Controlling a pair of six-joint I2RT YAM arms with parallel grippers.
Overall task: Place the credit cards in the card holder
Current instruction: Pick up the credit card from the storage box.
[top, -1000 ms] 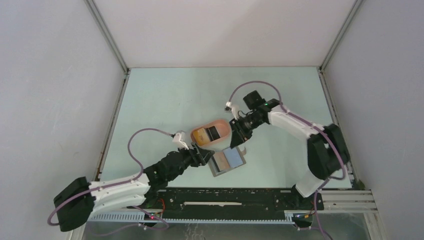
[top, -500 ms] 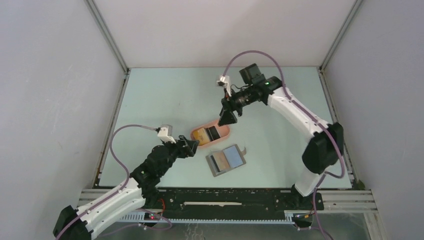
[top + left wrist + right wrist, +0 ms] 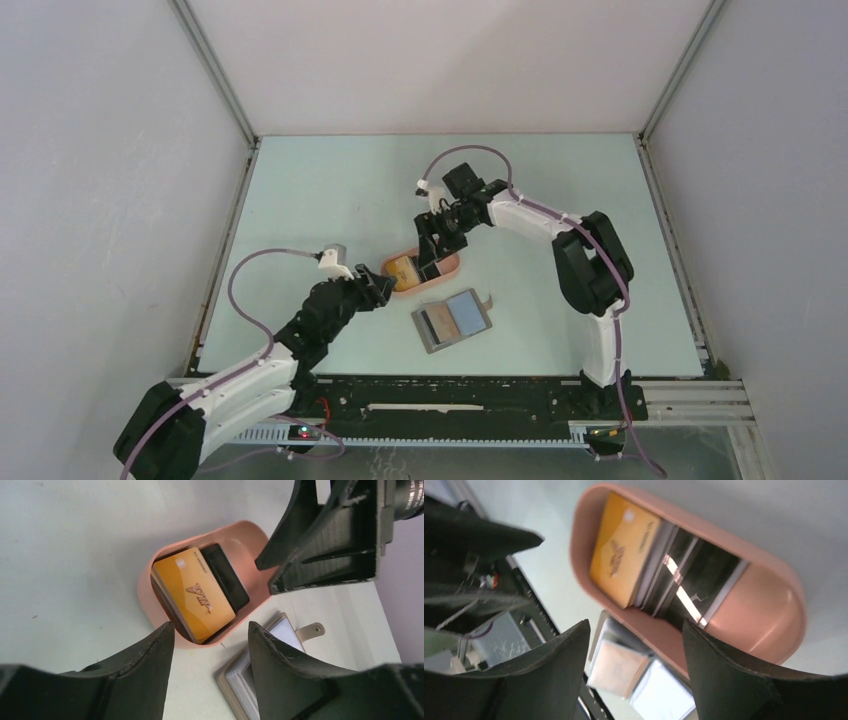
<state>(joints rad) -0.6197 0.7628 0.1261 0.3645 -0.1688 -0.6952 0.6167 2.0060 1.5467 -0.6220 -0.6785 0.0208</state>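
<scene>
The credit cards lie in a peach-orange oval tray (image 3: 452,266): a yellow-orange card (image 3: 195,592) on a stack at its left end, and dark cards with silvery stripes (image 3: 689,580) beside it. The card holder (image 3: 452,320) lies open in front of the tray, one tan-brown half and one blue-grey half, tab to the right. My right gripper (image 3: 432,256) hangs open over the tray's middle, nothing between its fingers. Close to the tray's left end my left gripper (image 3: 386,285) is open and empty too. The left wrist view shows the tray's near rim (image 3: 145,587) between its fingertips.
White walls with metal rails enclose the pale green table (image 3: 330,190). The two grippers are close together at the tray, and the right fingers (image 3: 320,545) fill the top right of the left wrist view. The black base rail (image 3: 450,395) runs along the near edge.
The right gripper left the card holder, rose to the back, then came down over the tray, wider open. The left gripper drew back from the card holder to the tray's left end.
</scene>
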